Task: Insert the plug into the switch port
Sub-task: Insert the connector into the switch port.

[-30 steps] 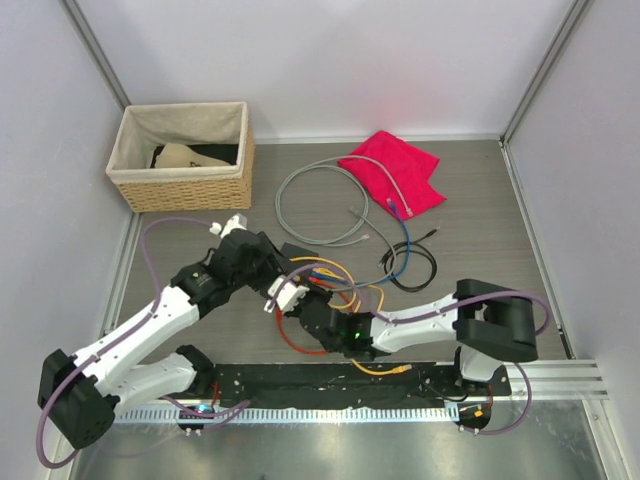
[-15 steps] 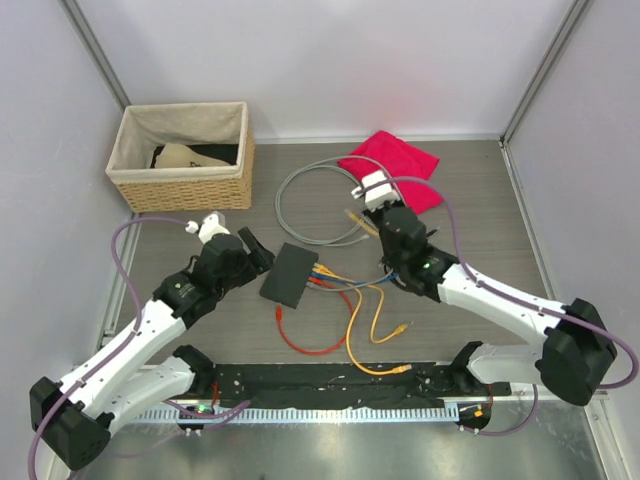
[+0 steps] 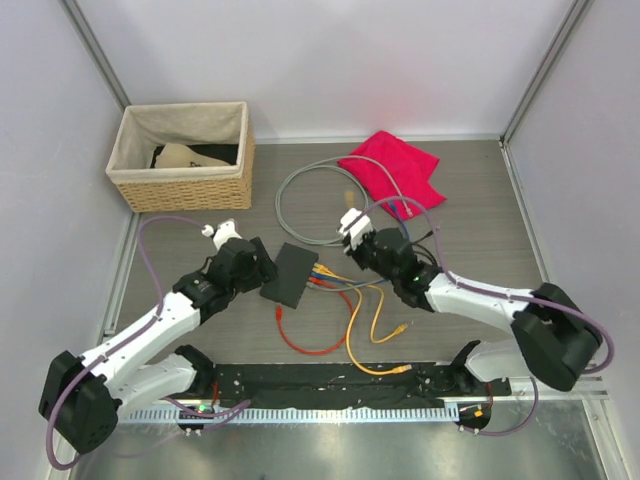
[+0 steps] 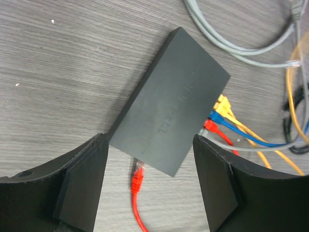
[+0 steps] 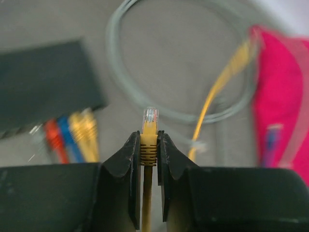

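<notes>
Carefully now: the right claw (image 5: pixel 148 141) pinches the yellow plug (image 5: pixel 150 123), clear tip poking forward, while the switch (image 4: pixel 171 108) lies flat on the desk (image 4: pixel 58 58) with the left claw (image 4: pixel 149 145) spread wide above and just short of its near end. I'd close the left claw to brace the switch, then line the plug up squarely with a free port beside the seated connectors (image 4: pixel 217 113) before pushing.

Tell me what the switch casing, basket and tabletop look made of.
Switch: matte dark grey, likely plastic or painted metal; no gloss, crisp edges. Basket: woven wicker, visible weave; pale cloth lining. Tabletop: grey wood-grain, probably laminate; flat streaked pattern.
</notes>
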Controlling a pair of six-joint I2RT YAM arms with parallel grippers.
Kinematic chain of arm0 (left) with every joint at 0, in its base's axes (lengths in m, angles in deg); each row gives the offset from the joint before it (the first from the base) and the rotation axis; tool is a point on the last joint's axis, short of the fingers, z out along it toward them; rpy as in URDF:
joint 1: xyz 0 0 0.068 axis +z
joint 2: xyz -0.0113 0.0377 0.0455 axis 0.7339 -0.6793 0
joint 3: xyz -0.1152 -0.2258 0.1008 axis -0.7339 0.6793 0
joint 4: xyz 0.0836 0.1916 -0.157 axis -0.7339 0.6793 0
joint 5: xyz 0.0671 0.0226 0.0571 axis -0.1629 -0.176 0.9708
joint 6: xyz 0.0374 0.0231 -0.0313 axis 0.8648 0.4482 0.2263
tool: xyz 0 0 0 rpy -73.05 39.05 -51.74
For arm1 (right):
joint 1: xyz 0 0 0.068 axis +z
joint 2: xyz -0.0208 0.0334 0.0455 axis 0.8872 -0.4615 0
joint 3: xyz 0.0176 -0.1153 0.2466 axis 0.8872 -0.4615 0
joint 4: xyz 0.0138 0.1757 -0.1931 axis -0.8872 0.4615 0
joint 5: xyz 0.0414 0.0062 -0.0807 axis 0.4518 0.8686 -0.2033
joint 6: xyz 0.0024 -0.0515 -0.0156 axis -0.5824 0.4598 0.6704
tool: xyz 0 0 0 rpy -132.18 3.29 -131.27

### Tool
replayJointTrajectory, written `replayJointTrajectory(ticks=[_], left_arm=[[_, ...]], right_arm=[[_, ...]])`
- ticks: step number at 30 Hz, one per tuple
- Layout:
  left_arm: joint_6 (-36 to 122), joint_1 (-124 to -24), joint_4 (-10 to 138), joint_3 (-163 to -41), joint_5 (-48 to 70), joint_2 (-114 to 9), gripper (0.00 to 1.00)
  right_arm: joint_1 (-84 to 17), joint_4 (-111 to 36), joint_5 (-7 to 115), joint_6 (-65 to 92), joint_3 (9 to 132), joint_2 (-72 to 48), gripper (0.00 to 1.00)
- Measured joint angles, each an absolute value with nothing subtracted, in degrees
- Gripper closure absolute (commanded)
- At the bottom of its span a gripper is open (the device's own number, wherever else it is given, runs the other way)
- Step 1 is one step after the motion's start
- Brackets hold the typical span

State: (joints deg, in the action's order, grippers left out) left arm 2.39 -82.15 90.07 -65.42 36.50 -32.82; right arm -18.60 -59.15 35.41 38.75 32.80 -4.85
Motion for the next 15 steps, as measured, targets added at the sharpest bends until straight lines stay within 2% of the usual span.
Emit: replayJointTrajectory(ticks=[6,15], left_arm=[[5.7,-80.7,85.4,-62.1,36.4,-35.2,0.22],[10.5,-78.3,76.6,-60.2,33.7,-42.7,0.24]], right_arm=[[-17.3,-64.8,55.8,28.0,24.6,-13.5,0.99],[-15.6,-78.6,67.9,19.0,22.5,-22.0,0.99]])
